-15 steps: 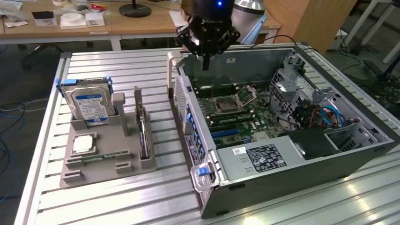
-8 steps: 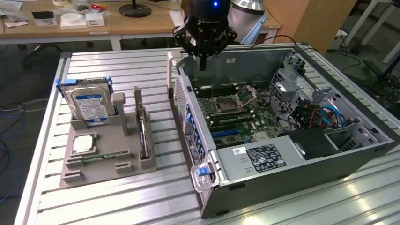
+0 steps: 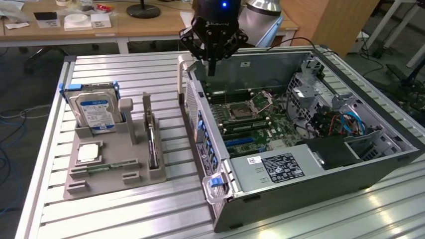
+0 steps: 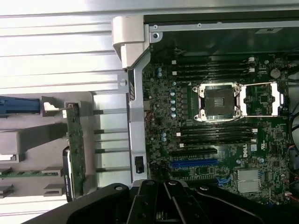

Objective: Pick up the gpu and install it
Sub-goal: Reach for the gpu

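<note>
Exterior view: gripper [image 3: 211,70], fingers together and empty over the case [image 3: 319,185], should open and align along the upright gpu [image 3: 152,144]

The arm [image 3: 219,10] runs past the exterior view's upper edge. The gpu [image 3: 152,144] stands edge-on in its gray holder [image 3: 113,169], faces hidden. The wrist view's edge crops the hard drive [image 4: 18,105] and computer case [image 4: 210,25]. The label [image 3: 282,167] print is unreadably small.
</note>
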Available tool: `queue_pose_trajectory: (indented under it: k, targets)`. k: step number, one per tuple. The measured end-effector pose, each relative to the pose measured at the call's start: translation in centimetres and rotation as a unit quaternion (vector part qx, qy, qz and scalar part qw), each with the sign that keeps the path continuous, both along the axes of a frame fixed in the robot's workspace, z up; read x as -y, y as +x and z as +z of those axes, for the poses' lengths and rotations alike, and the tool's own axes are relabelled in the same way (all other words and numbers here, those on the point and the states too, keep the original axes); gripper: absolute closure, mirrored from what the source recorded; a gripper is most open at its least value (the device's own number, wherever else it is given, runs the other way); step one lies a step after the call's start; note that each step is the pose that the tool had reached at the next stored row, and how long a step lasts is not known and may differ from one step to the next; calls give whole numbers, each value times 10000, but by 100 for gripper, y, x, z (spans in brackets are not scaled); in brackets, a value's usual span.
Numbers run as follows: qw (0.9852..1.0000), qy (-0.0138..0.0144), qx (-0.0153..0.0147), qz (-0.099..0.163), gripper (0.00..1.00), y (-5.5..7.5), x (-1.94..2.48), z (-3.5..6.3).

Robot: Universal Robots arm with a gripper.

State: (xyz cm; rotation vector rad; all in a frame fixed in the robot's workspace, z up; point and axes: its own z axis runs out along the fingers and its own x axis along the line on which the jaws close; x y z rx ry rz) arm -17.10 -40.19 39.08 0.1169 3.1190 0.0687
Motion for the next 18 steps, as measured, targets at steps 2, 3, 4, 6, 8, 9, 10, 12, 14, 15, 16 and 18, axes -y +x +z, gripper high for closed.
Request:
queue_pose_trajectory:
  k: [2, 3, 4, 6, 8, 9, 10, 12, 14, 15, 16, 18]
  targets:
    - [10000, 0, -3, 0, 89, -17, 1, -2]
    - [10000, 0, -5, 0, 89, -25, 2, -2]
    - [10000, 0, -7, 0, 89, -33, 2, -3]
    - [10000, 0, -11, 0, 89, -49, 3, -4]
    - [10000, 0, -13, 0, 89, -68, 4, -6]
    - [10000, 0, -14, 0, 89, -77, 5, -7]
    - [10000, 0, -16, 0, 89, -87, 6, -7]
    - [10000, 0, -19, 0, 89, -105, 7, -8]
    - [10000, 0, -21, 0, 89, -126, 8, -10]
    - [10000, 0, -22, 0, 89, -137, 9, -11]
    - [10000, 0, -23, 0, 89, -148, 10, -11]
    - [10000, 0, -25, 0, 89, -172, 12, -13]
